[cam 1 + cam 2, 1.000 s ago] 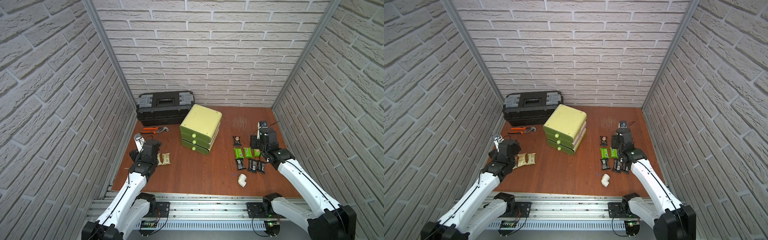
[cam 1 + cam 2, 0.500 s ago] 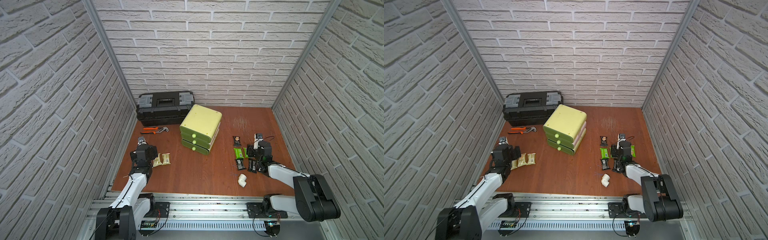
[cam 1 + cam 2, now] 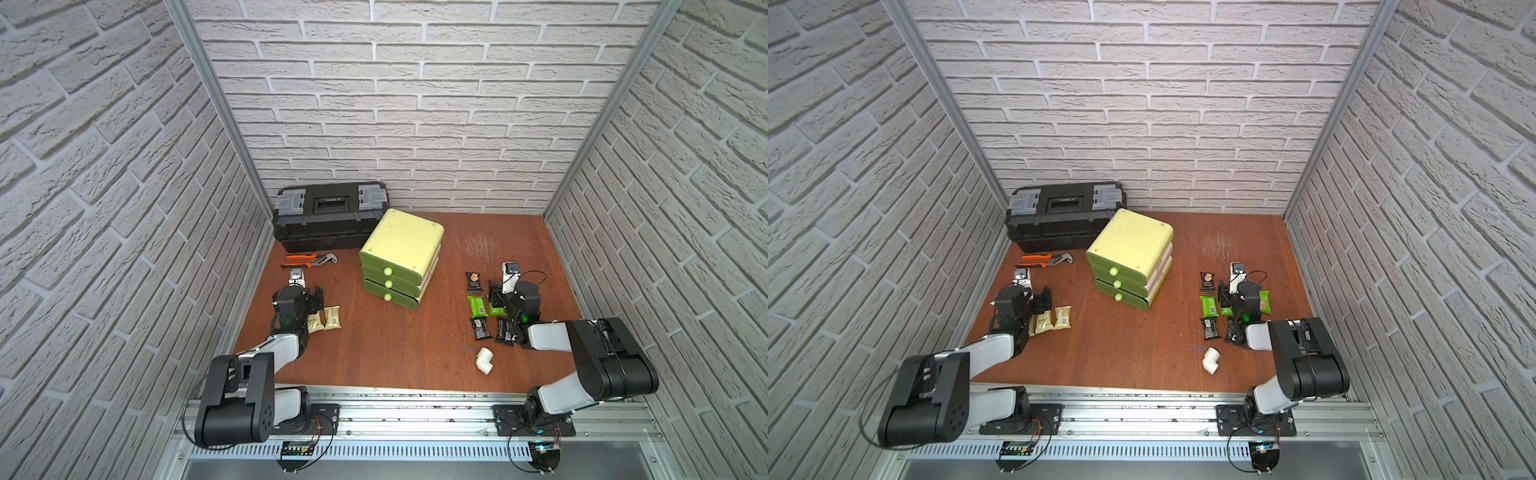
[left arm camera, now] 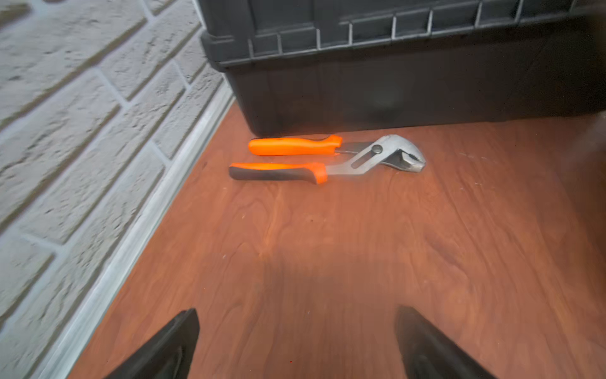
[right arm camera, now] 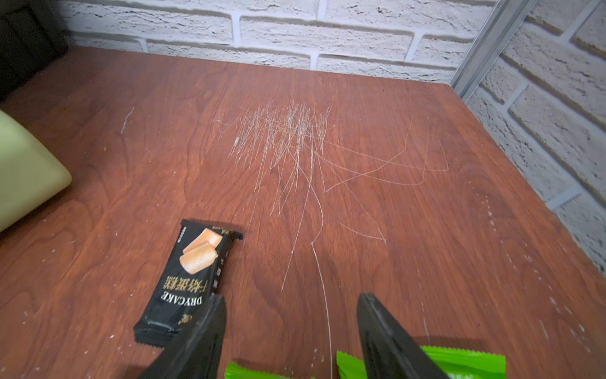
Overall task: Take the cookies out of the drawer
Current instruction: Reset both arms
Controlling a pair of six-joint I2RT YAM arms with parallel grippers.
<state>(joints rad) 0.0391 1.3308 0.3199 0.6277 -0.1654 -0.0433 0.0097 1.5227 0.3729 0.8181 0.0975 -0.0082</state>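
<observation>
Drawers (image 3: 388,284): shut
Cookies (image 3: 476,305): out, at their 3 and 9 o'clock
Left claw (image 4: 296,311): wide, empty
Right claw (image 5: 291,297): parted, empty
Remaining: seemingly nothing

White links, boxy black joints on left arm (image 3: 280,349) and right arm (image 3: 548,336); thin black cables (image 3: 536,273); black wedge fingers (image 4: 170,351)

1. Worktop (image 3: 374,345): reddish-brown wood grain, enclosed by white brick-pattern walls (image 3: 415,104) on three sides.
2. Toolbox (image 3: 330,216): black, with grey latches and the lid closed. It stands in the far left corner of the worktop, against the back wall.
3. Pliers (image 3: 309,260): orange handles, bare metal head. They lie flat just in front of the toolbox, near the left edge.
4. Pipe elbow (image 3: 484,360): white plastic, near the front edge, right of centre.
5. Scratches (image 5: 288,137): a pale patch on the worktop, toward the far right corner.
</observation>
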